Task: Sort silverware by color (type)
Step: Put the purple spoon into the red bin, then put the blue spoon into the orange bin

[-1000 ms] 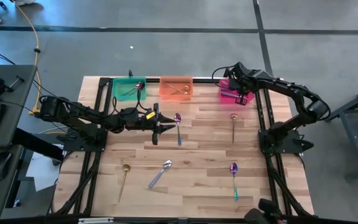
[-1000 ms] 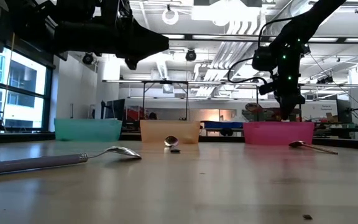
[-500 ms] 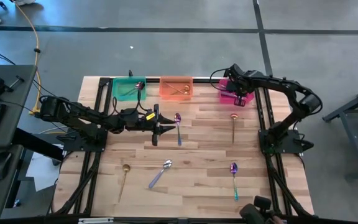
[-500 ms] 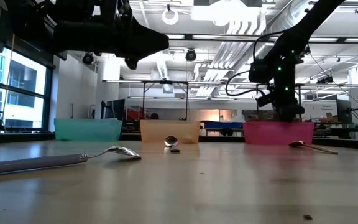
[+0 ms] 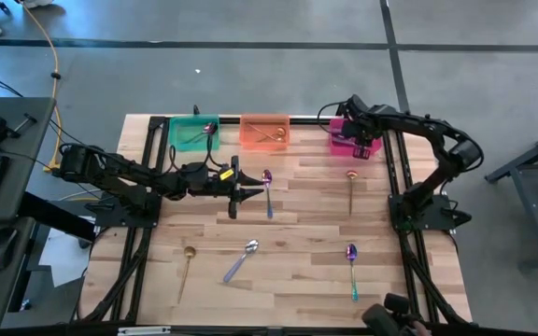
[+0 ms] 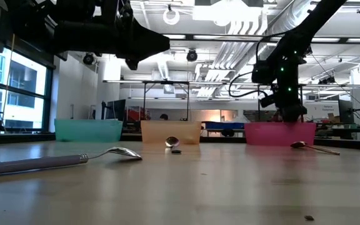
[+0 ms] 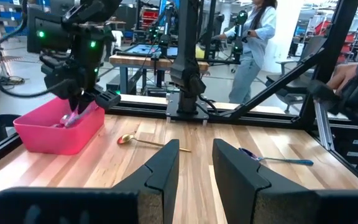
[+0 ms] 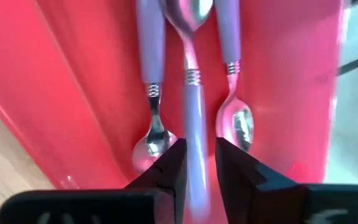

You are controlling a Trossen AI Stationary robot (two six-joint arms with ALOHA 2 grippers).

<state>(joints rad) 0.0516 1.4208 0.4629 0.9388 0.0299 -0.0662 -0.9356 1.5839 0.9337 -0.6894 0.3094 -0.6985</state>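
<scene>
Right gripper (image 5: 366, 144): you have it in the upper right of the high view, low over the pink bin (image 5: 342, 145).
Right grip: a lilac-handled spoon (image 8: 193, 99) runs straight out from the gripper (image 8: 199, 146), bowl end away from it. It is not clasped; the fingers are opening.
Pink bin contents: two more lilac-handled spoons lie on either side of that one, one (image 8: 151, 87) with its bowl beside one fingertip, the other (image 8: 234, 93) beside the other. All three lie parallel on the bin floor.
Left gripper (image 5: 247, 193): your left arm reaches in from mid-left and hangs above the table, just left of centre.
Left grip: released, fingers (image 7: 160, 165) apart with nothing between them.
Purple spoon (image 5: 267, 191): just right of the left gripper, centre of frame, lying top to bottom.
Gold spoon (image 5: 351, 187): below the pink bin, right of centre, bowl toward the bin.
Second gold spoon (image 5: 186, 266): lower left of the table.
Silver spoon (image 5: 241, 260): lower centre, lying on a slant, lilac handle toward lower left.
Purple-teal spoon (image 5: 352, 270): lower right, bowl up, teal handle down.
Green bin (image 5: 181, 124): top edge, left; holds at least one utensil, kind unclear.
Orange bin (image 5: 253, 124): top edge, centre; a gold piece lies in it.
</scene>
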